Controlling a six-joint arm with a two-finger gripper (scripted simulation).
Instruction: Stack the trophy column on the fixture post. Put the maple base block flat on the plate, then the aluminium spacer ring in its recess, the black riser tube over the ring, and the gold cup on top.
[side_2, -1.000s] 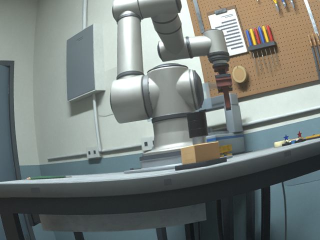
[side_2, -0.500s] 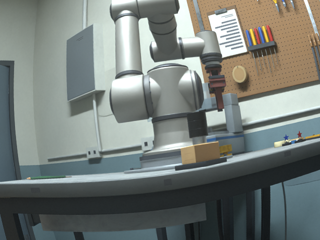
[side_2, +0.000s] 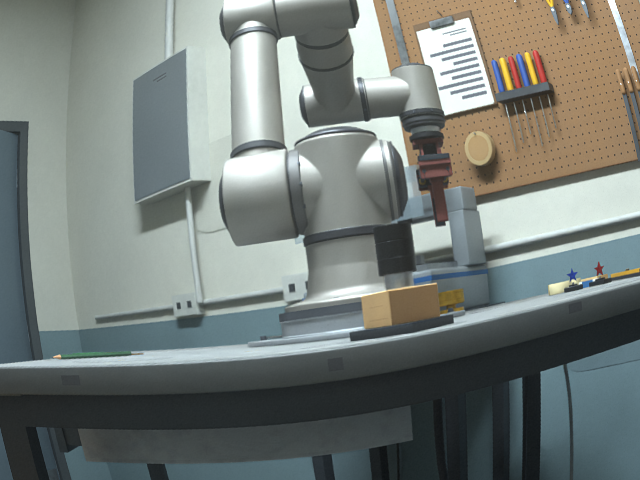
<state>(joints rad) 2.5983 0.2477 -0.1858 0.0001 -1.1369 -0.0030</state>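
Observation:
The maple base block (side_2: 400,305) lies flat on the dark fixture plate (side_2: 402,327) near the table's middle. Behind the block the black riser tube (side_2: 394,249) stands upright over a pale metal part that the block mostly hides. My gripper (side_2: 440,219) hangs open and empty above and to the right of the tube, its red fingers pointing down. A small gold piece (side_2: 451,299) sits just right of the block, partly hidden. I cannot see the fixture post or the spacer ring clearly.
Behind the work stand the arm's wide base (side_2: 336,289) and a grey machine (side_2: 460,253) on a blue-striped stand, against a pegboard wall. A green pencil (side_2: 98,355) lies far left on the table. Small starred pieces (side_2: 587,279) sit at the right edge.

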